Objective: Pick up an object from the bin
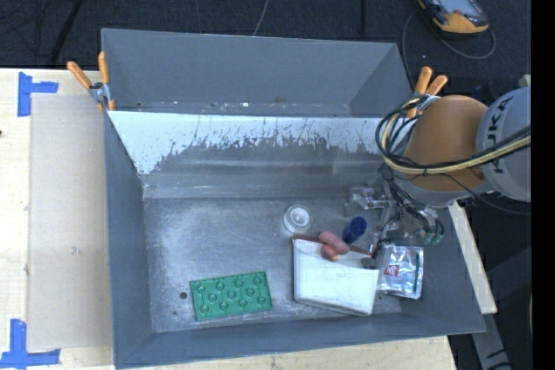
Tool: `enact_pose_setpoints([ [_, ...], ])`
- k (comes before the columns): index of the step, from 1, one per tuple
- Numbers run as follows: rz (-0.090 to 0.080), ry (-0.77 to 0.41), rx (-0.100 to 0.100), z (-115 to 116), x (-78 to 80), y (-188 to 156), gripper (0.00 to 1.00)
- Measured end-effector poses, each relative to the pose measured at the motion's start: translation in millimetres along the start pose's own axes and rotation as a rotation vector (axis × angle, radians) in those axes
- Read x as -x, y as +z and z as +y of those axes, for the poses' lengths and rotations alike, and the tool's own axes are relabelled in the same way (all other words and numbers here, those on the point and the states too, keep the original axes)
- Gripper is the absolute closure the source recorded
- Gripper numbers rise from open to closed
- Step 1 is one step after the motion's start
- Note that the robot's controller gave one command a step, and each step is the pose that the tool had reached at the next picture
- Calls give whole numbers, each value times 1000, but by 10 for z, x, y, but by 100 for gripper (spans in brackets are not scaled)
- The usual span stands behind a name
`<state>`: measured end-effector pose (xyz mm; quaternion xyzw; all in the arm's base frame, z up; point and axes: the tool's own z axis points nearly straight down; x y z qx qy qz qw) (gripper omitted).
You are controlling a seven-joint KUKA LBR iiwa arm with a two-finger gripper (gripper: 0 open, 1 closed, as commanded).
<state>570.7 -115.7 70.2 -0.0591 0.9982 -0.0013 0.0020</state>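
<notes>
My gripper (392, 210) hangs low at the right side of the bin, under the arm's orange cover. Just to its left lies a small blue piece (354, 230). A pink, sausage-shaped thing (332, 244) rests a little further left, against the top edge of a white folded pad (334, 283). A silver foil packet with red print (401, 270) lies directly below the gripper on the bin floor. Nothing shows as held.
A clear round cap (297, 218) sits left of the blue piece. A green studded plate (231, 295) lies flat near the front left. The arm's cables loop over the bin's right wall.
</notes>
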Motion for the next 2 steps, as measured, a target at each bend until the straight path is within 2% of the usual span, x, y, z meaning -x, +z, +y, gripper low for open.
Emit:
enact_pose_setpoints([
  [1, 0, -6, 2, 30, 5, -6, 100],
  [2, -4, -437, 0, -151, 166, -1687, 100],
])
